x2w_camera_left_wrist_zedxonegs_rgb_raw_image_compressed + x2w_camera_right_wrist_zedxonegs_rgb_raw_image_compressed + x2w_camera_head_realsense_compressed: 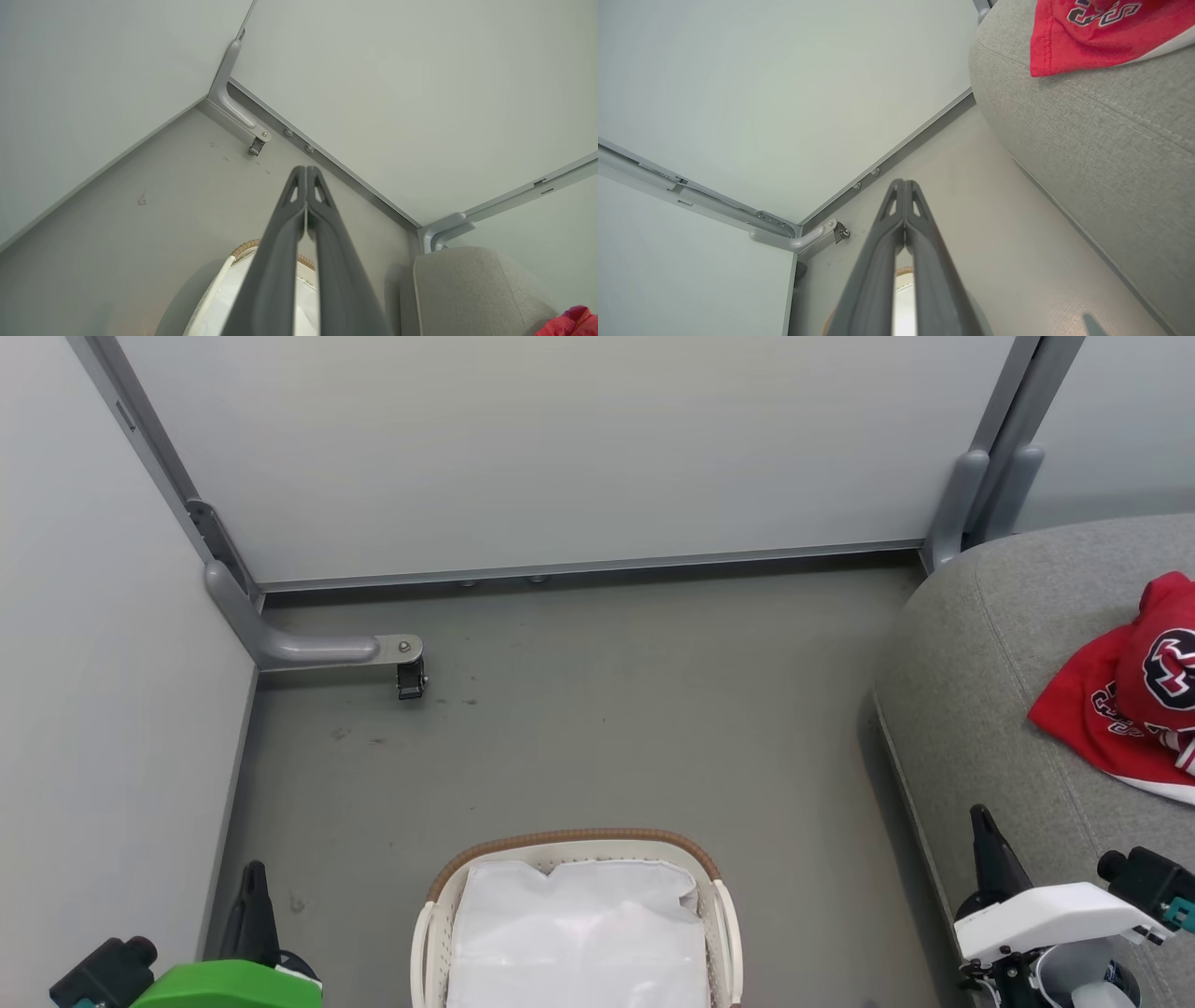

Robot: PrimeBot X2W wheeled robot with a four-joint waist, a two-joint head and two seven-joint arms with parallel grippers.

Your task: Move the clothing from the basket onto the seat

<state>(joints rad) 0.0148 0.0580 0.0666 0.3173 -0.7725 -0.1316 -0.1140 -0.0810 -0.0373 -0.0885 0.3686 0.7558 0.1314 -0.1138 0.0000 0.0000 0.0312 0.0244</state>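
We see the red clothing [1134,709] heaped on the seat [990,709], the basket [574,845] holding its white liner [579,933], and our left claw [306,171] and right claw [904,184] both clenched empty, so we judge a needless reach could snag that liner.

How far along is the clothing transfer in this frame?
Looks done: the red clothing lies on the seat, and the basket shows just its white liner where visible. In hand: nothing; the left gripper and right gripper are shut, empty. Left: apparently nothing, unless something hides in the basket's cropped part.
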